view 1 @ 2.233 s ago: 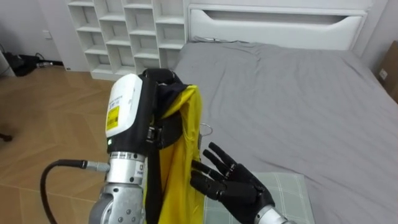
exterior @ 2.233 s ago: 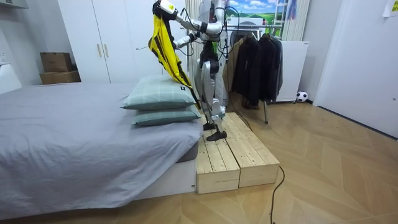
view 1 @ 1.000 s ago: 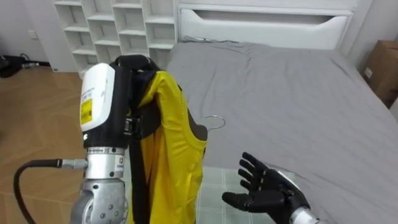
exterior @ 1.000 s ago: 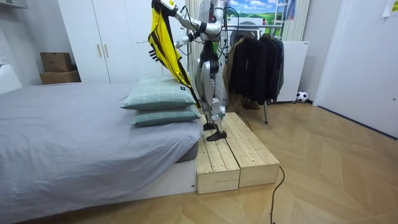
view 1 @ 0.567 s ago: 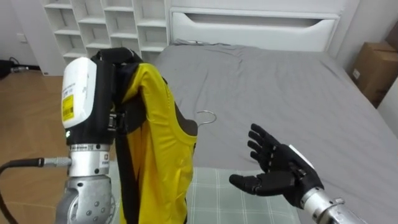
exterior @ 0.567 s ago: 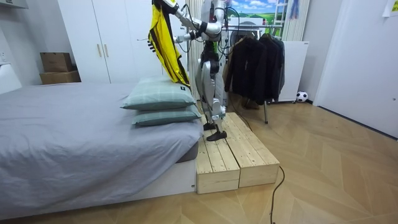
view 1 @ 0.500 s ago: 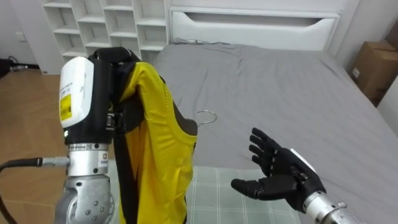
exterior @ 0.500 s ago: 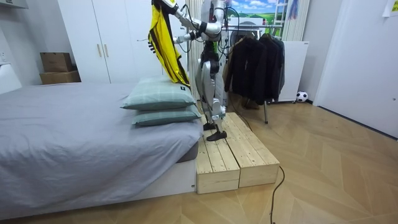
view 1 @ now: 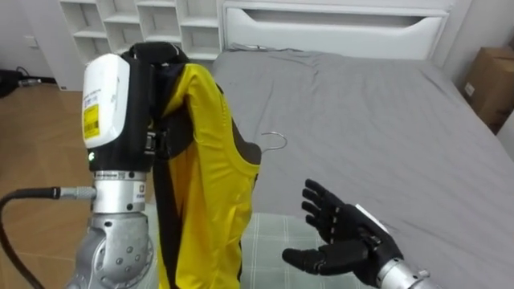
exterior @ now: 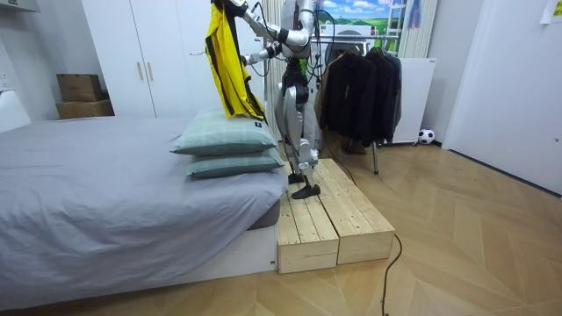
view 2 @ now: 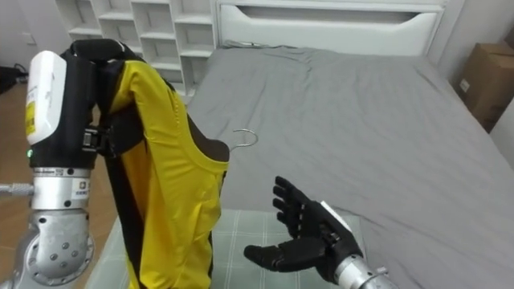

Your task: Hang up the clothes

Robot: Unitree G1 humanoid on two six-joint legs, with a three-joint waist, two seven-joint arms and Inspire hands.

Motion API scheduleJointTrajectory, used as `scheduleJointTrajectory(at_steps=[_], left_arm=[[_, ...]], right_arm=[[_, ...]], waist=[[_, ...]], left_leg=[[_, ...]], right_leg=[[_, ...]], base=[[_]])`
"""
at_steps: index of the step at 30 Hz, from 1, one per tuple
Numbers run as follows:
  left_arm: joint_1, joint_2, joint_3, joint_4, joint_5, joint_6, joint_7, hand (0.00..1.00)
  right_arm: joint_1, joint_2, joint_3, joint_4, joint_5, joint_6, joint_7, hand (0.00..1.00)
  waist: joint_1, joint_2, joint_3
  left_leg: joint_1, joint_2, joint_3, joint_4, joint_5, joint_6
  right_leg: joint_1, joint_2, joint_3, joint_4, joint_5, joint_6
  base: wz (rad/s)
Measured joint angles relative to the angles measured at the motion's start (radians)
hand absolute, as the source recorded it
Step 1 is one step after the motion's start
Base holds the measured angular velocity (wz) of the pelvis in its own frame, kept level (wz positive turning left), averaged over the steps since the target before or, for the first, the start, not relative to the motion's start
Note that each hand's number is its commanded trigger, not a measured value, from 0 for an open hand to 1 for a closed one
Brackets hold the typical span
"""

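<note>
A yellow garment with black trim (view 1: 205, 185) hangs on a hanger whose metal hook (view 1: 275, 138) sticks out to the right. My left hand (view 1: 157, 58) is raised high, its fingers curled over the garment's top. In the room view the garment (exterior: 226, 61) hangs above the pillows. My right hand (view 1: 341, 241) is open, fingers spread, palm turned toward the garment. It hovers below and to the right of the hook, touching nothing.
I stand on a wooden platform (exterior: 329, 215) beside the grey bed (view 1: 377, 120). Green checked pillows (exterior: 230, 132) lie under the garment. A rack of dark coats (exterior: 360, 83) stands behind me. White shelves (view 1: 161, 16) and a cardboard box (view 1: 488, 72) flank the headboard.
My right hand drew away from the garment to the right, then came back lower and nearer the hook. The left hand lifted the garment a little higher. The head camera shifted slightly.
</note>
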Motion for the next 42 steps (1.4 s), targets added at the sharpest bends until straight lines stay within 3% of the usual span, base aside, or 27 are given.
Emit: scheduleJointTrajectory(at_steps=[13,19,32,36,42], left_arm=[[-0.004,-0.006,0.005,-0.001,0.008,-0.001,0.002,1.00],[-0.056,-0.019,0.005,-0.001,0.023,0.001,0.002,1.00],[-0.079,-0.041,0.003,-0.001,0.047,0.001,-0.012,1.00],[-0.085,-0.041,0.001,-0.006,0.040,0.001,-0.035,1.00],[-0.089,-0.066,0.002,-0.024,0.039,0.001,-0.037,1.00]], right_arm=[[-0.009,0.043,0.012,0.071,0.090,0.001,0.053,0.00],[-0.068,0.085,0.017,0.103,0.141,0.001,0.059,0.00],[-0.084,0.097,0.047,0.103,0.191,0.001,0.062,0.00],[-0.086,0.095,0.065,0.103,0.226,0.001,0.076,0.00],[-0.150,0.098,0.115,0.186,0.251,0.001,0.105,0.00]], waist=[[0.007,0.008,-0.0034],[0.006,0.009,-0.0042],[0.007,0.018,-0.0046],[0.024,0.024,-0.0047],[0.034,0.028,-0.0051]], left_leg=[[0.001,0.000,-0.005,0.004,0.000,0.000],[0.000,0.000,-0.007,0.009,0.000,0.000],[0.000,-0.003,-0.008,0.009,0.000,0.000],[-0.001,-0.003,-0.008,0.009,0.000,0.000],[-0.001,-0.004,-0.010,0.009,0.001,0.001]], right_leg=[[0.003,-0.001,-0.013,0.001,0.000,0.000],[0.006,-0.003,-0.023,0.001,0.000,0.000],[0.007,-0.006,-0.027,0.001,0.000,0.000],[0.005,-0.007,-0.027,0.001,0.000,0.000],[0.005,-0.007,-0.028,0.001,0.000,0.000]], base=[[0.01],[0.01],[0.00],[0.00],[0.00]])
